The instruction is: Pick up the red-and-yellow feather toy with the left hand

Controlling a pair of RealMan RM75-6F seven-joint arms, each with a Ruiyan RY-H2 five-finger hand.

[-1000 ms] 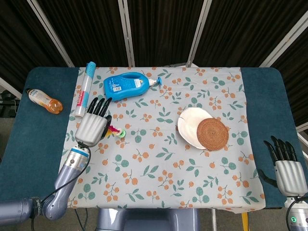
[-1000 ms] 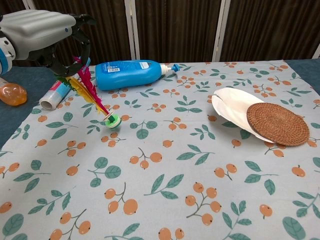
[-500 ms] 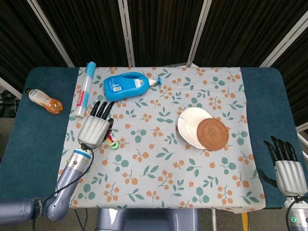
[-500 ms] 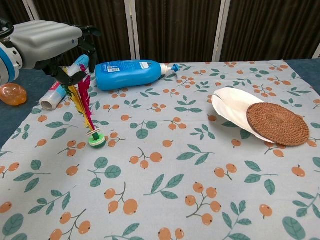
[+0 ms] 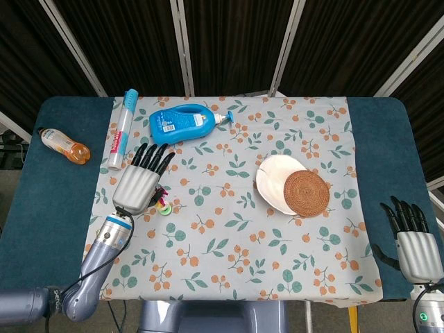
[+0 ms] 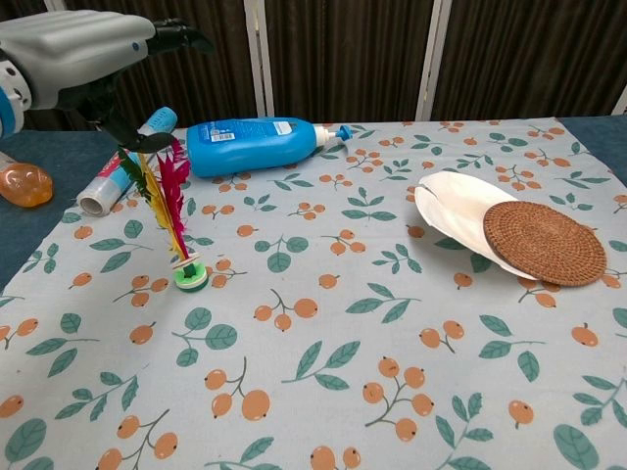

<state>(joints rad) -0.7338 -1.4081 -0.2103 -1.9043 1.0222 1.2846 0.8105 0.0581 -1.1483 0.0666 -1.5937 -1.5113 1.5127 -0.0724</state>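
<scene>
**Feather toy set down and let go**

Feather toy (image 6: 174,211) now stands upright on its green base on the floral cloth (image 6: 392,323); a second ago it was tilted under the left hand (image 6: 73,59). That hand has spread its fingers above the plumes, holding nothing, so the pickup looks undone. Blue bottle (image 6: 257,143) label: unreadable.

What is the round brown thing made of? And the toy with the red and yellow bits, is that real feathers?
The round brown coaster looks like woven rattan or straw: you can see matte rings of braid. The feather toy has soft, fringed plumes that look like dyed feathers, real or fake I cannot tell. Its green base looks like smooth plastic or rubber.
</scene>
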